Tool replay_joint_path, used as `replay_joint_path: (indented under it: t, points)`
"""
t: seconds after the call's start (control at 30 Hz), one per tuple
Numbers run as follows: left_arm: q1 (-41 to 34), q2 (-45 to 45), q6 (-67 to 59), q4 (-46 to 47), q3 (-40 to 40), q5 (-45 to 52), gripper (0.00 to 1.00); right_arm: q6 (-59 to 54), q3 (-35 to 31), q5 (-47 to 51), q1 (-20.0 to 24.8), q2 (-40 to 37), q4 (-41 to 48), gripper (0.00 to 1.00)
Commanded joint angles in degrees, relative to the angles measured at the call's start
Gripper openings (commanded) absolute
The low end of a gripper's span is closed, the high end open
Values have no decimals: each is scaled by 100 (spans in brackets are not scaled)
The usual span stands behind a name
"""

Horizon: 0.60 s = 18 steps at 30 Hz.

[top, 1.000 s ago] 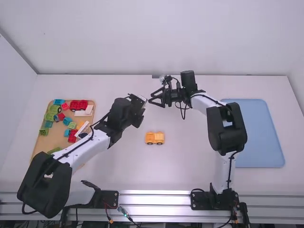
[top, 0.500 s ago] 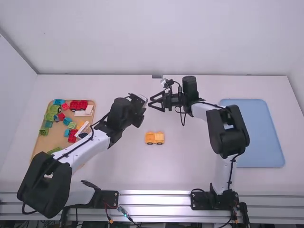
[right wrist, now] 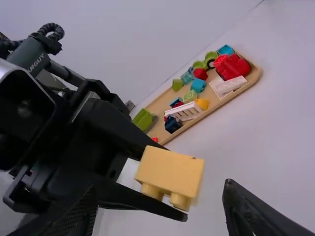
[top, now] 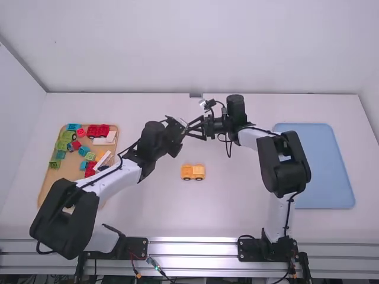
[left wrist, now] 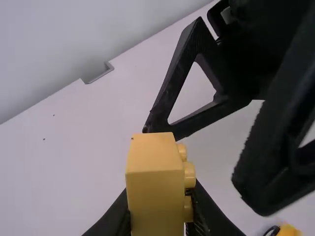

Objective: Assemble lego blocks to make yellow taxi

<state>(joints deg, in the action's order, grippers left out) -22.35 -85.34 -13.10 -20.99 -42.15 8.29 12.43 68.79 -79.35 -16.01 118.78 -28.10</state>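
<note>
Up the middle of the table, my left gripper (top: 181,125) meets my right gripper (top: 190,128). A yellow block (left wrist: 155,182) is held between the fingers of my left gripper (left wrist: 157,216) in the left wrist view. In the right wrist view, that yellow block (right wrist: 170,172) has its studs facing down the picture, and my right gripper (right wrist: 160,216) is spread wide around its end, apart from it. An orange-yellow wheeled car base (top: 193,171) stands on the table, nearer the arm bases than the grippers.
At the left, a wooden tray (top: 44,184) holds several coloured blocks, including a red wheeled piece (top: 98,131) and white pieces (top: 105,138). A blue tray (top: 323,165) lies at the right, beside the right arm.
My left gripper has shifted slightly right, toward the right one. Earlier, the right arm moved a little down the picture and its gripper slightly left; since then it has stayed nearly still.
</note>
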Motion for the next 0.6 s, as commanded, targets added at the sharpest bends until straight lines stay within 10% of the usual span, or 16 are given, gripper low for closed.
replay_joint_path:
  t: [0.0,0.57]
  points:
    - [-15,-107,-92,-105,35,-79,1,140,24,-83,-4,-181,0,67]
    - [-26,-201,-332,20,35,-319,2,-22,28,588,-273,-181,323,63]
